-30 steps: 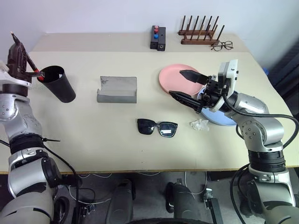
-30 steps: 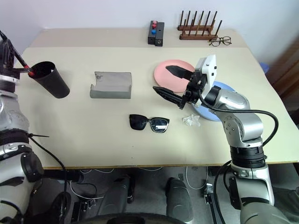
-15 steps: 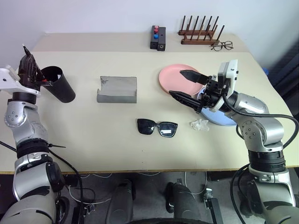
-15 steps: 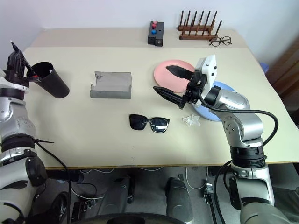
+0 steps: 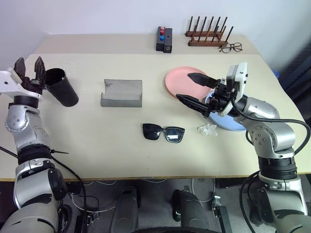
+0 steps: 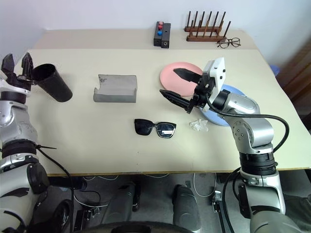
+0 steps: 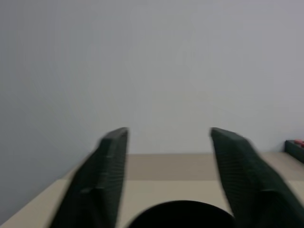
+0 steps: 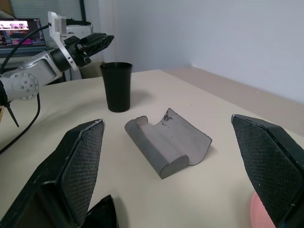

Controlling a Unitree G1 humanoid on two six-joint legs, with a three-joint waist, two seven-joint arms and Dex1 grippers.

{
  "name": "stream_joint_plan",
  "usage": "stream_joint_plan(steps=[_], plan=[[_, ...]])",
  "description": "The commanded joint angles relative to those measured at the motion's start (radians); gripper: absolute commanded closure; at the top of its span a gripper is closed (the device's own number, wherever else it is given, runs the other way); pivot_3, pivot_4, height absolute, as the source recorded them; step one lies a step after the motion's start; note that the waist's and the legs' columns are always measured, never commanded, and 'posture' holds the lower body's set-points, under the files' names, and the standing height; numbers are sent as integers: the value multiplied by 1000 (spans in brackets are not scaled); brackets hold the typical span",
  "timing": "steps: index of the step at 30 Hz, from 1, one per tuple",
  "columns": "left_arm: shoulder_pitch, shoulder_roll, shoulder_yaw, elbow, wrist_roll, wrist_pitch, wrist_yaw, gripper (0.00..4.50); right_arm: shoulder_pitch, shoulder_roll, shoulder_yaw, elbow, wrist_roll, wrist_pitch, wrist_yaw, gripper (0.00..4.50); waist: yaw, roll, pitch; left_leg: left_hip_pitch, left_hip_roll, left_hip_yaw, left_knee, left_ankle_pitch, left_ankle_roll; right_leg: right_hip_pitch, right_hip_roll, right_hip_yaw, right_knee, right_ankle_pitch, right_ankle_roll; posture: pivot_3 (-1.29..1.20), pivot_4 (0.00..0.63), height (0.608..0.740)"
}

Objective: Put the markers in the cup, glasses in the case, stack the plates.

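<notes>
Nearest, black-framed sunglasses point(image 5: 163, 132) are seen lying flat on the beige table point(image 5: 97, 145). Beyond them, the right gripper point(image 5: 195, 90) is held spread and empty over the salmon pink plate point(image 5: 181, 80), beside the light blue plate point(image 5: 232, 125). The open grey fabric case point(image 5: 122, 93) is found mid-table. At the far left, the left gripper point(image 5: 29, 68) is parted, empty, just beside the tall black cup point(image 5: 62, 87).

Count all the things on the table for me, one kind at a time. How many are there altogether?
Plates: 2, pink plate and blue plate
Cup: 1
Grey case: 1
Sunglasses: 1
Clear glasses: 1
Wooden rack: 1
Black block with knobs: 1
Crumpled wrapper: 1
Total: 9
</notes>
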Motion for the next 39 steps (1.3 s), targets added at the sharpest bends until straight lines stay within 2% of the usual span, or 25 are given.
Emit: stream_joint_plan(steps=[1,12,18,21,24,28,30,35,39], plan=[[-5,10,1,-28,2,-19,-2,44,-7,-8,-18,-49,5,-15,-3,122,0,0,0,0,0,0,0,0,0,0,0,0,0,0,0,0,150,740],[4,29,-11,-192,-20,115,-23,44,-1,-10,-18,-49,1,-16,-3,122,0,0,0,0,0,0,0,0,0,0,0,0,0,0,0,0,150,740],[3,54,-48,-376,-130,396,-133,44,-7,-3,-17,-36,-8,-22,-5,122,0,0,0,0,0,0,0,0,0,0,0,0,0,0,0,0,150,740],[-8,69,-126,-483,-208,595,-273,44,-6,-1,-13,-27,-14,-30,2,122,1,0,0,0,0,0,0,0,0,0,0,0,0,0,0,0,150,740],[-26,102,-221,-511,-224,735,-434,44,-6,-6,-19,-20,-11,-32,14,122,0,0,0,0,0,0,0,0,0,0,0,0,0,0,0,0,150,740],[-101,124,-422,-321,13,589,-574,44,3,0,-19,-26,-30,-49,-1,122,0,1,0,0,0,0,0,0,0,0,0,0,0,0,0,0,150,740],[-155,102,-461,-225,49,562,-627,44,12,4,-20,-38,-33,-49,-14,122,-1,1,0,0,0,0,0,0,0,0,0,0,0,0,-1,0,150,740],[-277,24,-511,2,121,452,-725,44,44,-2,-29,-76,-31,-45,-40,122,2,1,0,-2,0,0,0,0,0,-1,0,0,-1,0,0,0,150,740],[-353,-26,-512,168,184,336,-720,44,53,-9,-39,-90,-29,-42,-56,122,-1,1,0,-2,0,0,0,0,0,-1,0,0,-1,0,0,0,150,740]])
